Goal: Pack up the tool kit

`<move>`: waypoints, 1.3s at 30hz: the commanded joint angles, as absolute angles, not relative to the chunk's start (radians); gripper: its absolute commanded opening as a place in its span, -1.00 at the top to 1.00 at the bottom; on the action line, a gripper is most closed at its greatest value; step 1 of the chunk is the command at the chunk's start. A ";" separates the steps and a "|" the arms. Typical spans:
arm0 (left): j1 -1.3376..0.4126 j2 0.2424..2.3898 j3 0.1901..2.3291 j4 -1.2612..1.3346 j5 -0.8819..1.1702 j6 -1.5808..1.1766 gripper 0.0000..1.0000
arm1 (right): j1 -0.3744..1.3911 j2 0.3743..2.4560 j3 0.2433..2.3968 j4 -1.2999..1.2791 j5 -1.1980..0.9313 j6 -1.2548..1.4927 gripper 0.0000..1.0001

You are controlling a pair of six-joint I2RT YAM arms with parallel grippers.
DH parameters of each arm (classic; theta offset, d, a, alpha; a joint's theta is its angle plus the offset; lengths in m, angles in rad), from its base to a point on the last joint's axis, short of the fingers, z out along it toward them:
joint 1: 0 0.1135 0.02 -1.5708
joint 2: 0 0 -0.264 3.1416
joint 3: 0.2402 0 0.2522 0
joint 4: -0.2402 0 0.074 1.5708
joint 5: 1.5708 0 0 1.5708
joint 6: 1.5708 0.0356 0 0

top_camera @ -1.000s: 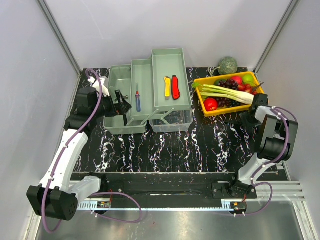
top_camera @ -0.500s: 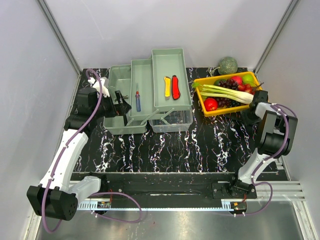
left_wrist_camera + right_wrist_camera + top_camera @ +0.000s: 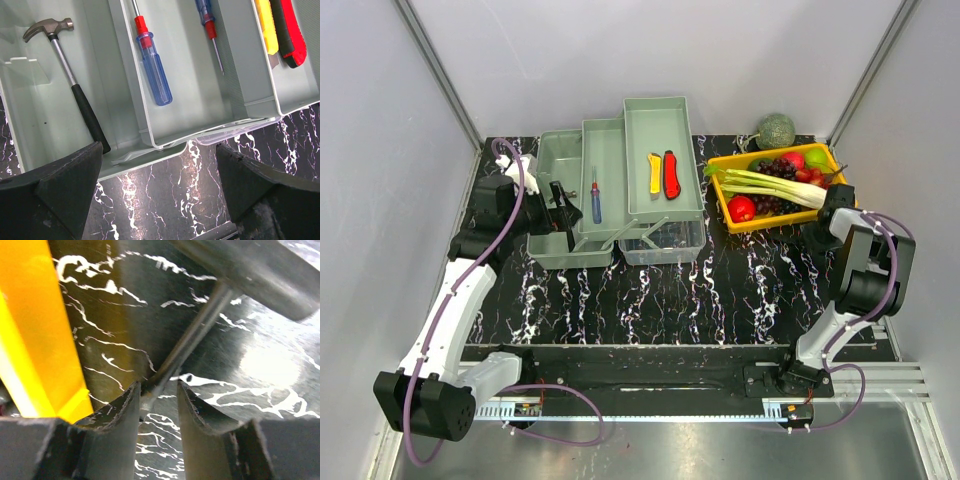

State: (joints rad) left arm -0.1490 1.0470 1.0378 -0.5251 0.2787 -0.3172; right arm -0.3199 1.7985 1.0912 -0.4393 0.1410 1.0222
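**Jaws.** The left gripper (image 3: pixel 157 152) has its jaws fully apart and holds nothing. It hangs over the near-left edge of the toolbox (image 3: pixel 612 150), with its fingers spread along that edge. The right gripper (image 3: pixel 157 386) is well to the right of the toolbox, low over the table (image 3: pixel 700 290). Its jaws stand part-way apart with a thin metal rod (image 3: pixel 190 340) between the fingertips. The rod lies against one finger with a gap to the other, so no clamping shows. The rod's far end meets a thick, blurred grey shape that cannot be identified.

**Clearance.** Bare marbled tabletop runs along the whole near side of the toolbox. To its right, the yellow tray (image 3: pixel 775 222) of produce sits close by. The right gripper works just in front of that tray's near side, towards its right end. The rear wall is close behind the toolbox.

**Toolbox condition.** The toolbox is pale grey-green plastic, folded open into three stepped levels.
- Left compartment: a hammer (image 3: pixel 85 112) with a black grip.
- Middle tray: a blue-handled screwdriver (image 3: pixel 152 70), and beside it a second screwdriver (image 3: pixel 207 22).
- Right tray: a yellow knife (image 3: pixel 267 27) and a red knife (image 3: pixel 290 30), lying side by side.

A translucent clear section shows under the right tray's near end.
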 commanded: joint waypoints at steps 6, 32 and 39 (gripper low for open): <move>-0.144 1.029 1.052 -0.491 0.262 -0.318 -0.98 | -0.321 1.652 0.963 -0.537 0.233 1.023 0.15; -0.144 1.008 1.058 -0.499 0.239 -0.307 -0.98 | -0.321 1.660 0.954 -0.517 0.235 0.994 1.00; -0.144 0.983 1.077 -0.512 0.350 -0.284 -0.98 | -0.321 1.378 0.867 -0.526 0.128 0.954 1.00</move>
State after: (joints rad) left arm -0.1490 1.0271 1.0382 -0.5316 0.2741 -0.3027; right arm -0.3199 1.5909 0.9085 -0.5091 0.1867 0.9802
